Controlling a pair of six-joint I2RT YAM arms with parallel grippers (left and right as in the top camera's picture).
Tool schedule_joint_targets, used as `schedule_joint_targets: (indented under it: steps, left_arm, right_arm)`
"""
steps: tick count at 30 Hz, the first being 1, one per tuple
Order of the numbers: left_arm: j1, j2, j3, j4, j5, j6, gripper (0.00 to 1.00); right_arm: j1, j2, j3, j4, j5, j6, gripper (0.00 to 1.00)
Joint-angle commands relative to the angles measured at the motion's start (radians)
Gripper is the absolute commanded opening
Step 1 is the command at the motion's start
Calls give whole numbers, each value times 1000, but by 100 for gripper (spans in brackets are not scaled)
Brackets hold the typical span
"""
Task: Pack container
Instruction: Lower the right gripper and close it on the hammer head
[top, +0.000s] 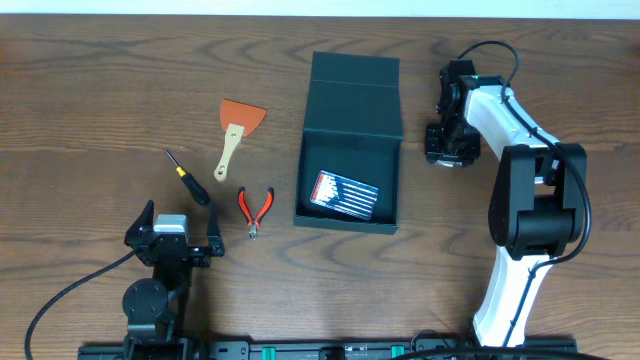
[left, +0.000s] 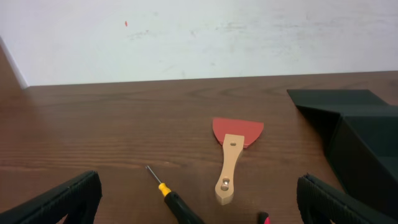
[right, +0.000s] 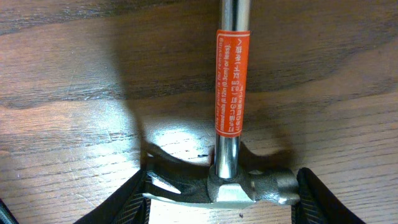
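The container, a dark teal-green box, lies open at mid-table with its flap lid folded back; a red-and-white card of small tools lies inside near its front wall. My right gripper is down at the table to the right of the box. In the right wrist view its jaws are closed on the steel head of a hammer with a chrome shaft and orange label, which lies flat on the wood. My left gripper stands open and empty at the front left, its fingertips wide apart.
Left of the box lie a red-bladed scraper with a wooden handle, a black-and-yellow screwdriver and red-handled pliers. The box's open corner shows at the right of the left wrist view.
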Motion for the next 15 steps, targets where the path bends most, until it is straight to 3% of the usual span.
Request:
schedule_joint_targets:
  steps: [1, 6, 15]
  left_arm:
    - [2, -6, -27, -15, 10, 14, 99]
    - [2, -6, -27, -15, 10, 14, 99]
    - [2, -6, -27, -15, 10, 14, 99]
  right_arm:
    - [-17, 51, -11, -4, 41, 3, 14]
    - [-17, 51, -11, -4, 41, 3, 1]
    - [-17, 51, -11, -2, 41, 0, 1]
